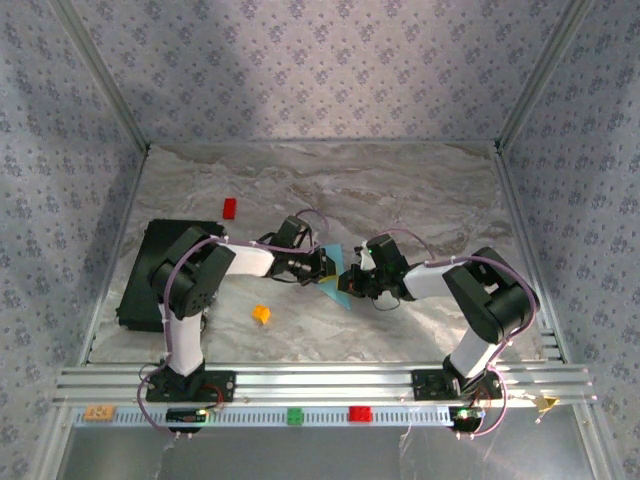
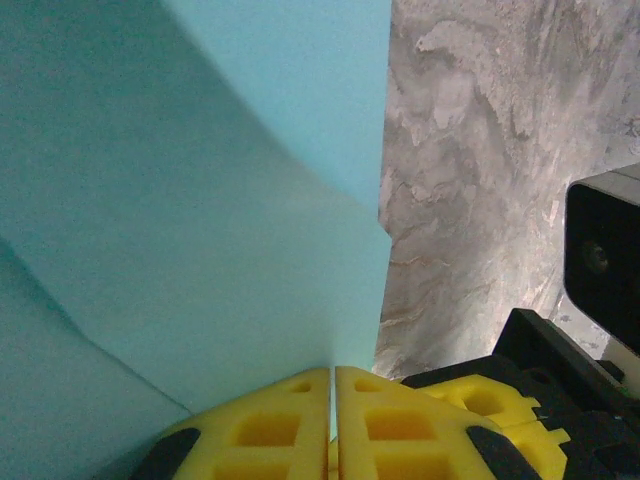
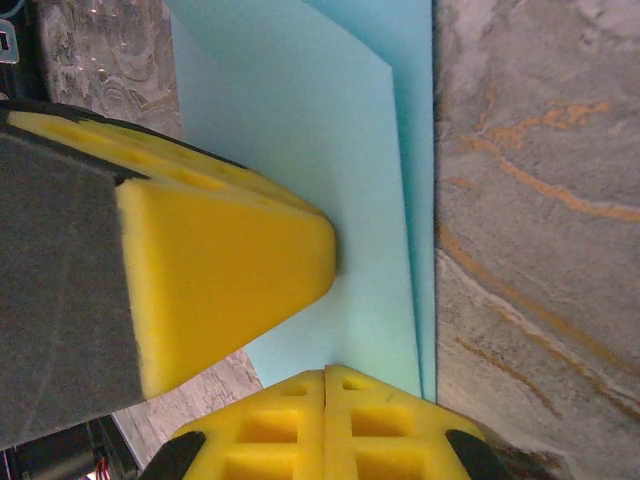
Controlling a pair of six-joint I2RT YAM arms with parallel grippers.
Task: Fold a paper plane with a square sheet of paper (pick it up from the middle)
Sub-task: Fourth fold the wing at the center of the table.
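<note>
Square sheet of paper (image 1: pixel 334 289), creased, mid-frame; pinched by right end effector (image 1: pixel 352 281), clamped tight on it.

Soft overhead light lit the table (image 1: pixel 400 180) evenly; shadows were faint. Up close, the paper (image 2: pixel 200 200) looked soft, darker toward the left.
</note>
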